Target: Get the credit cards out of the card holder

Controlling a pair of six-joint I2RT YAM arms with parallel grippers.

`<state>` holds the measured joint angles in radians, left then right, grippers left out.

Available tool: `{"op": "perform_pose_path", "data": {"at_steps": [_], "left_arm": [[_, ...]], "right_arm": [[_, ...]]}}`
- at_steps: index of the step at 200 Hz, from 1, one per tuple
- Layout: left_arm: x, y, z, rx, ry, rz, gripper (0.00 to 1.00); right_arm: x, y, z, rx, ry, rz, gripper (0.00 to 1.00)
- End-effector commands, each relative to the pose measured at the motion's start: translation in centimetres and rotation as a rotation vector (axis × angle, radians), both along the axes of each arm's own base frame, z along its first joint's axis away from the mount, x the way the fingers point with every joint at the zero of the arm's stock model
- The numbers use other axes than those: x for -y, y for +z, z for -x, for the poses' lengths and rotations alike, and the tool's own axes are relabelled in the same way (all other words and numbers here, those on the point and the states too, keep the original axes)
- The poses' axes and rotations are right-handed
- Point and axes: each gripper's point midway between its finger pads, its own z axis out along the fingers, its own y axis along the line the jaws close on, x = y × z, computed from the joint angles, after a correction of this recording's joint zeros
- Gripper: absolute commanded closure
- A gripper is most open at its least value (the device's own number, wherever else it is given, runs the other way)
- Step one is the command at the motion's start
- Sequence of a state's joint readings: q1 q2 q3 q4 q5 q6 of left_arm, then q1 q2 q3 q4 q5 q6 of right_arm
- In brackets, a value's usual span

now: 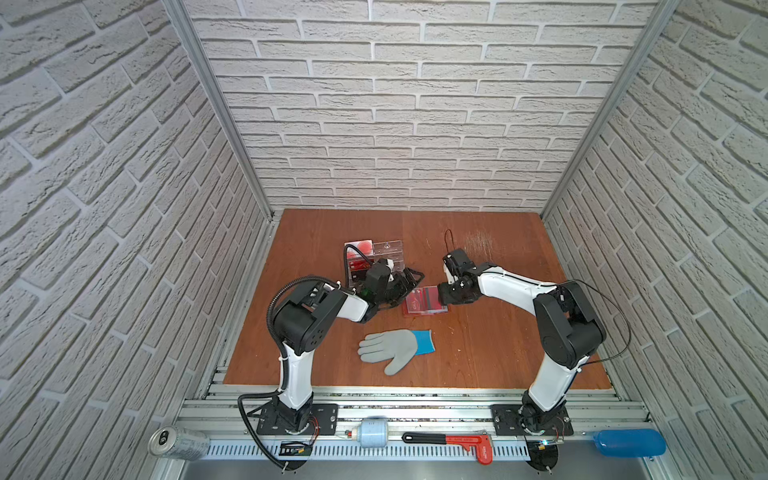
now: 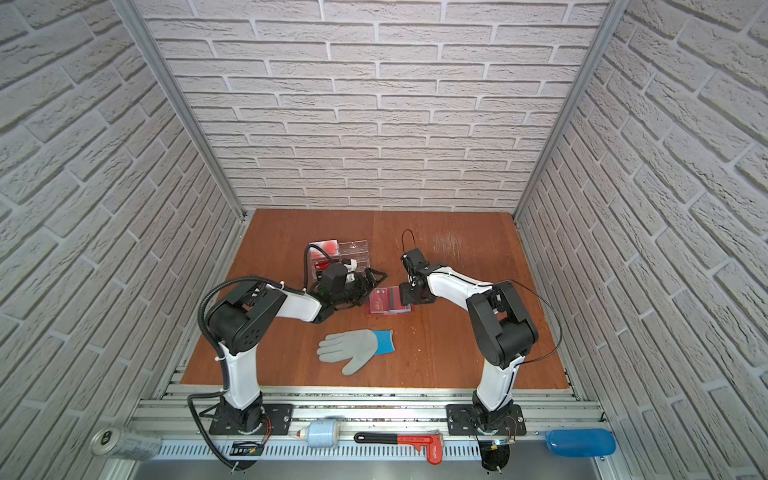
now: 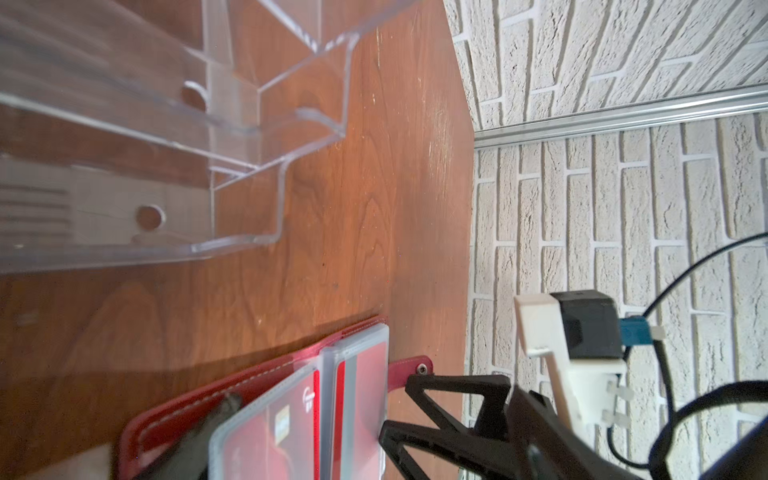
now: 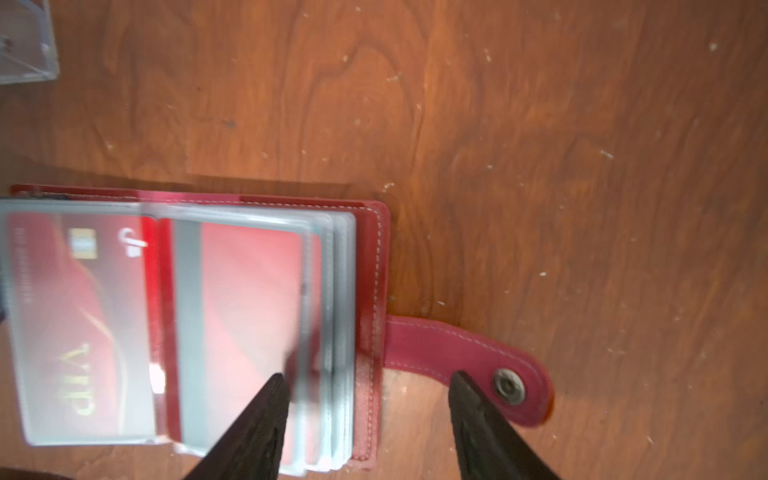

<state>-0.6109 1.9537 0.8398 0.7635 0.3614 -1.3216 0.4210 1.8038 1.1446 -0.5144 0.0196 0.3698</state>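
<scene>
**Card holder**: one unit. It lies open and flat near the middle of the tabletop, and its single snap strap extends toward the right arm. The stack of clear sleeves shows several page edges, but an exact count cannot be read.

**Credit cards**: two visible, both seated inside sleeves on the open spread. The VIP card, dark red with gold lettering, fills one page. The striped card, red with one grey band, fills the facing page.

**Left fingers**: spread wide and released. In the left wrist view, one tip rests on the holder's stitched cover beside the VIP page.

**Right fingers**: two, held apart and grasping nothing. One tip lies over the striped card's sleeve, the other over the strap just beside its snap stud. Contact cannot be confirmed.

**Other items:** one clear acrylic stand sits behind the left wrist and carries one white card with red circles. One grey glove with a blue cuff lies nearer the front edge, apart from the holder.
</scene>
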Motion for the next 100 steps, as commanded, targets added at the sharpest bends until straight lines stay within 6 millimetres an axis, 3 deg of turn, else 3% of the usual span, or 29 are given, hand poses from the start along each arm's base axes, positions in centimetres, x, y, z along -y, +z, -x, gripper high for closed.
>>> {"op": "perform_pose_path", "data": {"at_steps": [1, 48, 100], "left_arm": [[-1.0, -1.7, 0.7, -0.044, 0.005, -0.022, 0.02], [-2.0, 1.4, 0.7, -0.004, 0.005, -0.025, 0.02], [-3.7, 3.1, 0.5, 0.005, 0.023, -0.037, 0.02]], "right_arm": [[-0.7, 0.8, -0.4, 0.017, 0.001, -0.02, 0.36], [-0.9, 1.9, -0.5, 0.041, 0.007, -0.034, 0.36], [-1.9, 3.8, -0.3, 0.078, 0.027, -0.114, 0.37]]}}
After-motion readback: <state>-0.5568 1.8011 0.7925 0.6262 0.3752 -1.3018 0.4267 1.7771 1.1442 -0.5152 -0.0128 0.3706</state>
